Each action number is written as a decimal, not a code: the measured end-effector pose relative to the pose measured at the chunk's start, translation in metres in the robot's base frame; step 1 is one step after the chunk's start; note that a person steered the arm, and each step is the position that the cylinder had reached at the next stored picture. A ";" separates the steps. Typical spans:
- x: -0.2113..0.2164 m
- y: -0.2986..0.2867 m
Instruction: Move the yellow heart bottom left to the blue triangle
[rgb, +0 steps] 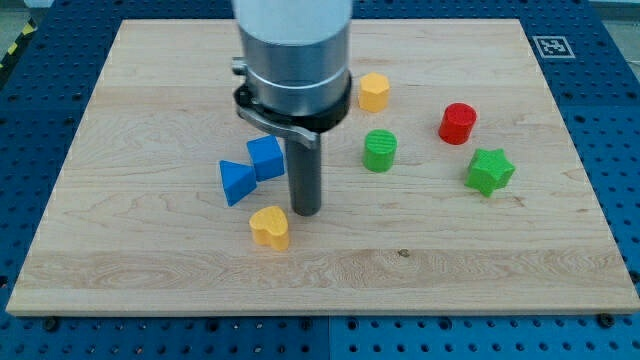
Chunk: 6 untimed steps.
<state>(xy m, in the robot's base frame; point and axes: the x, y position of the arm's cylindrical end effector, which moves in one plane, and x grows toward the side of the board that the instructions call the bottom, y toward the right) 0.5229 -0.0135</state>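
Observation:
The yellow heart (270, 227) lies on the wooden board (150, 270), just below and to the right of the blue triangle (237, 182). A blue cube (266, 158) touches the triangle's upper right side. My tip (306, 211) stands on the board just right of and slightly above the yellow heart, close to it, and right of the two blue blocks. The arm's grey body (293, 60) hangs over the board above the tip.
A yellow hexagon block (374, 92) sits right of the arm. A green cylinder (380, 150), a red cylinder (458, 123) and a green star (489, 171) lie toward the view's right. A marker tag (551, 45) is at the top right corner.

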 end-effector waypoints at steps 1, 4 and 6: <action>0.023 -0.018; 0.046 -0.113; 0.034 -0.069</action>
